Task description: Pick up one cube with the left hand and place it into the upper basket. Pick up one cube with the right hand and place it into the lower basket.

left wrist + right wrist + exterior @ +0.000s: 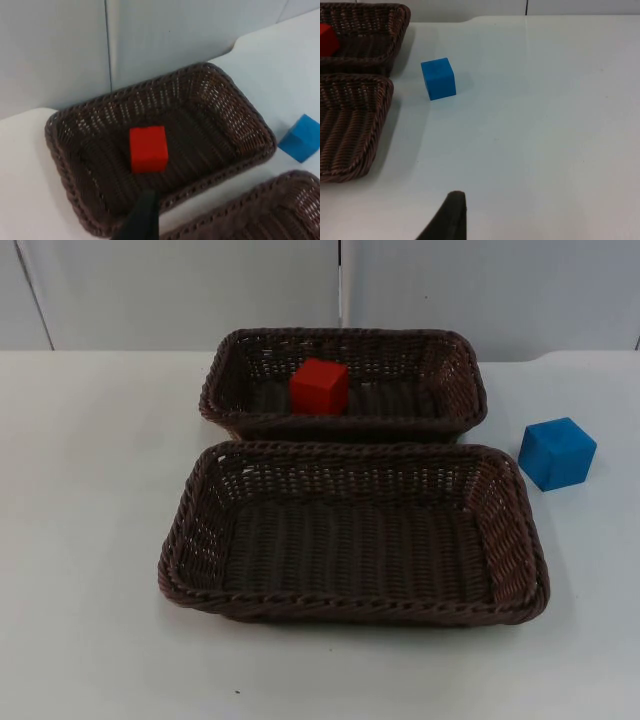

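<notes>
Red cube [320,386] sits inside the upper basket [455,370] in the top view, so the left half reads as done. Blue cube [557,453] is on the white worktop [90,540], just beside the lower basket [515,540] and outside it.

Left wrist view: left tool [142,217] hangs above the upper basket's [65,150] near rim, the red cube [148,149] just ahead of its fingertip. Can't tell if it's spread or pressed together.

Right wrist view: right tool [451,215] is over bare worktop [545,125], the blue cube [438,78] well ahead of it, the lower basket [370,100] off to one side. Spread can't be judged either.

Step in hand, my read: right-arm pick. The next move calls for reaching forward to the blue cube and closing on it. Path looks unobstructed; the basket rim beside the cube is the only thing to clip.
</notes>
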Robot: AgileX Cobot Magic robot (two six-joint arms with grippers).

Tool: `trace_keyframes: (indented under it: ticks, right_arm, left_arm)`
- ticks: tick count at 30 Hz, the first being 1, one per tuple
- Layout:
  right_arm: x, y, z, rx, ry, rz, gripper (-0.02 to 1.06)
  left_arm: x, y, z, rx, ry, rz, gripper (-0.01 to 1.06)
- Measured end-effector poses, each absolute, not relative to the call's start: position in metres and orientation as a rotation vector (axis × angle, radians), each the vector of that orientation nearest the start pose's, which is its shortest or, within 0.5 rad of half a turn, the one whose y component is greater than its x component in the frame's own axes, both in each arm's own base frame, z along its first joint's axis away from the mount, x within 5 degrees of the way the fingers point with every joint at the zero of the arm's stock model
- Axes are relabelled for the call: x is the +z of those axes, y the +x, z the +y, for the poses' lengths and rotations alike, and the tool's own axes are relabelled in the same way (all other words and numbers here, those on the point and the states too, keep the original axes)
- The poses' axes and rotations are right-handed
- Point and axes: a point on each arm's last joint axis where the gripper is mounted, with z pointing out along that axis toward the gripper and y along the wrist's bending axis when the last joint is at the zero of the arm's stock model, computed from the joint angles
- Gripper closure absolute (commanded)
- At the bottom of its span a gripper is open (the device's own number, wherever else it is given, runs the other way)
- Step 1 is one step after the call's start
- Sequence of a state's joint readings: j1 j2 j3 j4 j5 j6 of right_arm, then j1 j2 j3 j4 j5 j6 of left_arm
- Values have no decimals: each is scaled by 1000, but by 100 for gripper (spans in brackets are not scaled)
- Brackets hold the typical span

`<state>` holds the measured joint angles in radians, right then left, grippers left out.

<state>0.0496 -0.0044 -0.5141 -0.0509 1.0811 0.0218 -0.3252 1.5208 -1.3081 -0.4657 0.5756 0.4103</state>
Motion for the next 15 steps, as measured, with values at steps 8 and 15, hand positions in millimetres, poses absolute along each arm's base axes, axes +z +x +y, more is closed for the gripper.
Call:
trace_keyframes:
  ticks: [8, 15]
  right_arm:
    - [280, -8, -4, -16, -25, 2045, -1]
    - [280, -8, -4, -16, -25, 2045, -1]
  left_arm:
    - [347, 286, -117, -409, 513, 2152, 10]
    - [331, 256, -105, -372, 523, 2186, 10]
